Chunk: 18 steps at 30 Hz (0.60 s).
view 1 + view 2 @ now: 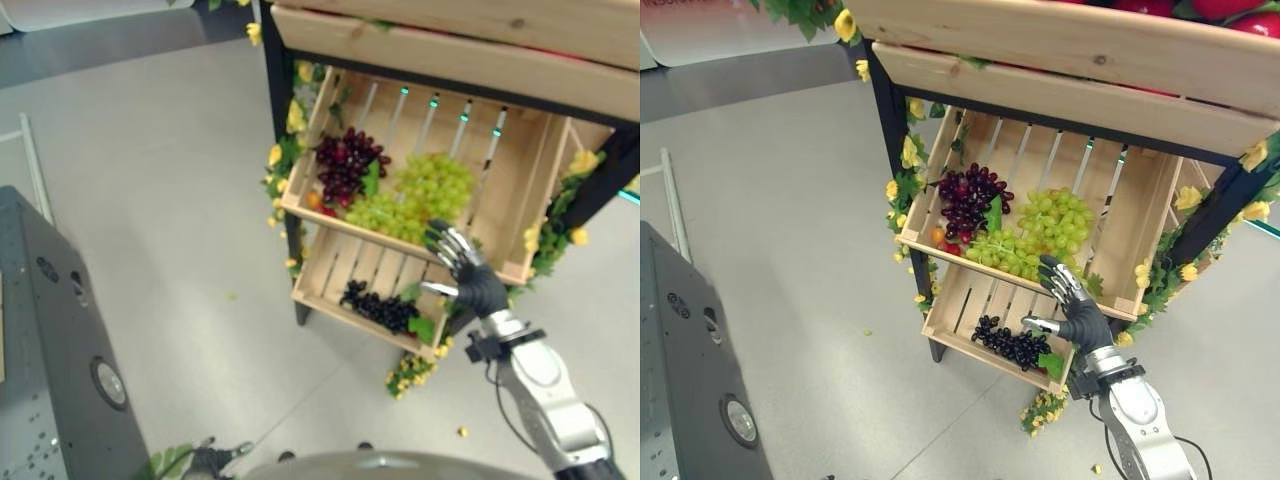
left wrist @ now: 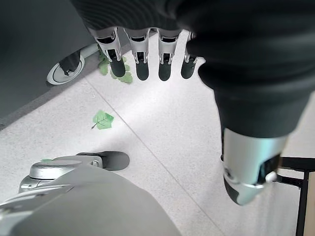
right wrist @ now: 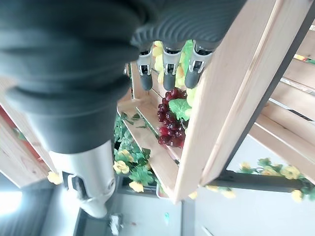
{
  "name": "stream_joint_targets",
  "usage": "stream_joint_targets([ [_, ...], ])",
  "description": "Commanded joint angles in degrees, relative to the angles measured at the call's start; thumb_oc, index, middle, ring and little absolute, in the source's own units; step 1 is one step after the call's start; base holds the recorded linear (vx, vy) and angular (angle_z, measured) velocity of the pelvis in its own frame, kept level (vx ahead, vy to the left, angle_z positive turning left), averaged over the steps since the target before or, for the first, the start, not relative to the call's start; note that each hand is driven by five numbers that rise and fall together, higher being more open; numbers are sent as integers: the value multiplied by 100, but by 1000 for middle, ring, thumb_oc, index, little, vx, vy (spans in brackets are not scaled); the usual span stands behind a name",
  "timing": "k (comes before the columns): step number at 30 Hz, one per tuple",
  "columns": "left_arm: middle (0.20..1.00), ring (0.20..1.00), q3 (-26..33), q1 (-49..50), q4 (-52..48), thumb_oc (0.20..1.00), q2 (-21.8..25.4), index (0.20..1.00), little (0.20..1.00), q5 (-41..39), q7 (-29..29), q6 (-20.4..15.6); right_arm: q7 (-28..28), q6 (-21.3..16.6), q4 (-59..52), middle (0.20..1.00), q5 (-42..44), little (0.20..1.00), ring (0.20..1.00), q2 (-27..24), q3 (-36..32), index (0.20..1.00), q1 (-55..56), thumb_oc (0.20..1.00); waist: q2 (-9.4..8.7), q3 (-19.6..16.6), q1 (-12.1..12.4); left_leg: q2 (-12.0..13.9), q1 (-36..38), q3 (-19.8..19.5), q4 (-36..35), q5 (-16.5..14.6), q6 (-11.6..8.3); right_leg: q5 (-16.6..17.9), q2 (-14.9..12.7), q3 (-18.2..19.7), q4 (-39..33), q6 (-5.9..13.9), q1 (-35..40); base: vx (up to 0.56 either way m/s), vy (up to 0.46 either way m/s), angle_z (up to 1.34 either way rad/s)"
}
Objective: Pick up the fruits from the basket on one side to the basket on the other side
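Wooden slats are filling the upper right of the left eye view: a tiered shelf [image 1: 300, 215] trimmed with yellow flowers [image 1: 277, 155] is carrying a middle crate [image 1: 520, 180] with red grapes [image 1: 345, 165] at its left end and green grapes [image 1: 425, 195] spreading across its front, while a lower crate [image 1: 340, 270] is holding dark grapes [image 1: 380, 308]. Reaching in from the lower right, the right hand [image 1: 462, 265] is hovering just at the middle crate's front lip with fingers spread and nothing in them — the green bunch is lying just ahead and to its left, its length running along that front board. In the right eye view the same hand is sitting between the two tiers, so the lip is probably what it must clear. Down by the floor in the left wrist view, the left hand [image 2: 147, 54] is hanging with relaxed fingers, empty, near a fallen leaf [image 2: 102, 119] — well away from any fruit. From the right wrist view, straight fingers [image 3: 169, 73] are pointing toward red grapes past a crate wall [image 3: 226, 93].
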Motion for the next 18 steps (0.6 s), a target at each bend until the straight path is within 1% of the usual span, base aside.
stream_joint_targets([
  [1, 1000, 1000, 56, -359, 308, 1000, -145, 1000, 1000, -58, 65, -272, -36, -138, 158, 1000, -272, 1000, 1000, -80, -29, 1000, 405, 1000, -25, -20, -103, 170, -527, -547, 243, -58, -261, -715, -36, -171, 218, 218, 221, -34, -61, 0],
  [4, 1000, 1000, 28, -358, 294, 1000, -188, 1000, 1000, -133, 4, -343, -81, -179, 524, 1000, -603, 1000, 1000, -148, -18, 1000, 480, 1000, -10, -11, -136, 197, -537, -550, 333, -63, -299, -746, 25, -178, 225, 173, 257, -30, -62, 1],
  [7, 1000, 1000, 8, -355, 302, 1000, -216, 1000, 1000, -210, -8, -381, -118, -182, 863, 1000, -654, 1000, 1000, -110, 32, 1000, 467, 1000, 6, 3, -154, 215, -539, -553, 388, -75, -310, -753, 53, -180, 217, 147, 282, -18, -38, 5],
  [9, 1000, 1000, 8, -356, 303, 1000, -215, 1000, 1000, -210, -9, -381, -119, -183, 864, 1000, -654, 1000, 1000, -110, 32, 1000, 466, 1000, 6, 3, -154, 215, -539, -553, 388, -75, -310, -753, 53, -180, 217, 147, 283, -12, -25, 0],
  [10, 1000, 1000, -7, -362, 333, 1000, -260, 1000, 1000, -334, -92, -392, -214, -134, 1404, 1000, -907, 1000, 1000, -109, 115, 1000, 446, 1000, 21, 10, -161, 225, -544, -559, 431, -73, -328, -760, 91, -185, 209, 120, 297, -27, -68, -2],
  [13, 1000, 1000, 10, -374, 427, 1000, -298, 1000, 1000, -408, -204, -383, -349, -80, 2084, 1000, -1190, 1000, 1000, -71, 204, 1000, 365, 1000, 39, 15, -183, 257, -522, -565, 430, -66, -351, -766, 132, -191, 183, 91, 340, -12, -52, -2],
  [16, 1000, 1000, 40, -342, 418, 1000, -295, 1000, 1000, -445, -281, -387, -321, -64, 2036, 1000, -1348, 1000, 1000, -131, 168, 1000, 376, 1000, 75, 15, -196, 277, -489, -576, 401, -47, -369, -770, 149, -208, 151, 82, 373, -1, -13, 3],
  [17, 1000, 1000, 101, -330, 456, 1000, -290, 1000, 1000, -443, -280, -393, -200, -121, 1789, 1000, -1111, 1000, 1000, -109, 58, 1000, 499, 1000, 88, 7, -219, 283, -483, -578, 395, -43, -376, -766, 148, -212, 136, 83, 379, 1, -13, 3],
  [18, 1000, 1000, 96, -327, 457, 1000, -292, 1000, 1000, -442, -280, -394, -193, -112, 1771, 1000, -1105, 1000, 1000, -113, 48, 1000, 514, 1000, 90, 4, -217, 283, -481, -579, 393, -43, -377, -767, 149, -214, 135, 83, 381, 4, -10, 4],
])
